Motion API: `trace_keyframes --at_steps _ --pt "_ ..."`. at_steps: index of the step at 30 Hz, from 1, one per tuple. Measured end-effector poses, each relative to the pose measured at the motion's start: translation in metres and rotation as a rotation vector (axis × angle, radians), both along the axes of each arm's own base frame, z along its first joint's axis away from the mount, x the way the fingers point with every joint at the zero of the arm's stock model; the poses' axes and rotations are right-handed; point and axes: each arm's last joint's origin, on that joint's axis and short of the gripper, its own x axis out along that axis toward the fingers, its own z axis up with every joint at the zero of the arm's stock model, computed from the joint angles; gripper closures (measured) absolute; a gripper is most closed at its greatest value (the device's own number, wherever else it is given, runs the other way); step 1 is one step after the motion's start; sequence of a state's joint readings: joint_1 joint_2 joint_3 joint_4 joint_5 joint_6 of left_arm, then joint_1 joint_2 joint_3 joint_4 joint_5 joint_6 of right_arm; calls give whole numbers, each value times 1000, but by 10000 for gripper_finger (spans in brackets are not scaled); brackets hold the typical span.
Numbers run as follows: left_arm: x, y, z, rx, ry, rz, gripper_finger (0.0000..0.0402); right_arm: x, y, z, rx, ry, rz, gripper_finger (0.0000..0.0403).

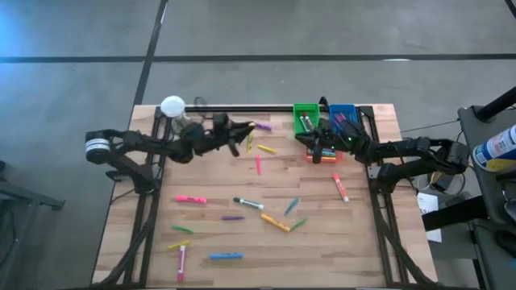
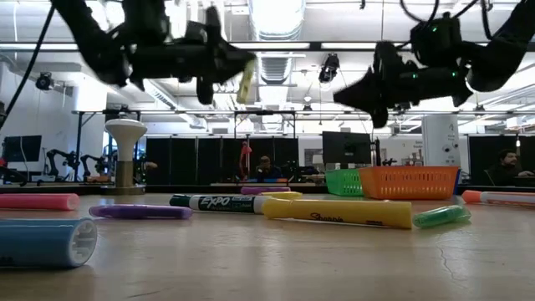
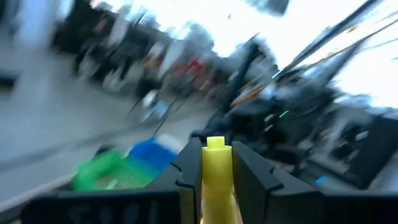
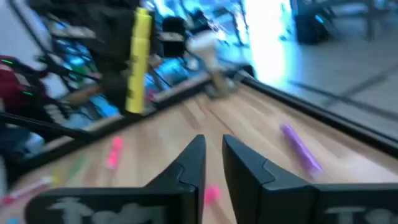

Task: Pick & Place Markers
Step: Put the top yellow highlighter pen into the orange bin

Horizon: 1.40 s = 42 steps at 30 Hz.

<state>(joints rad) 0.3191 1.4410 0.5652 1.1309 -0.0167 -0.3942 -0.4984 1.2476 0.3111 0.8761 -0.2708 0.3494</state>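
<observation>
Left gripper (image 1: 242,134): raised above far table, fingers clamped on yellow marker (image 3: 216,171).
Right gripper (image 1: 316,150): raised beside bins (image 1: 305,113), fingers slightly apart, holding nothing.

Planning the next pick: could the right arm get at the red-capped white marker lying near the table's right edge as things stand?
Probably yes. The red-capped white marker lies alone on bare wood, just below the right gripper, which holds nothing. The left gripper is far off, shut on a yellow marker.
</observation>
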Motion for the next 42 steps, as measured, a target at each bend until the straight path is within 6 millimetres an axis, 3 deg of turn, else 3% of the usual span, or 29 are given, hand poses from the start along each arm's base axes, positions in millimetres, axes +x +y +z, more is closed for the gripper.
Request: trace_keyframes --at_steps 6,10,19,34,42 --pt "-10 -6 -5 98 -66 -60 339 24 15 30 -55 -98 102 286" --pt "-6 -7 4 170 -87 -116 340 52 21 42 -69 -126 160 249" --pt "0 -9 16 256 -110 -193 340 115 14 39 -54 -218 275 210" --pt "0 -10 16 283 -111 -192 340 162 5 41 -91 -257 383 230" --pt "-1 -10 15 295 -105 -189 340 164 4 44 -89 -263 382 308"
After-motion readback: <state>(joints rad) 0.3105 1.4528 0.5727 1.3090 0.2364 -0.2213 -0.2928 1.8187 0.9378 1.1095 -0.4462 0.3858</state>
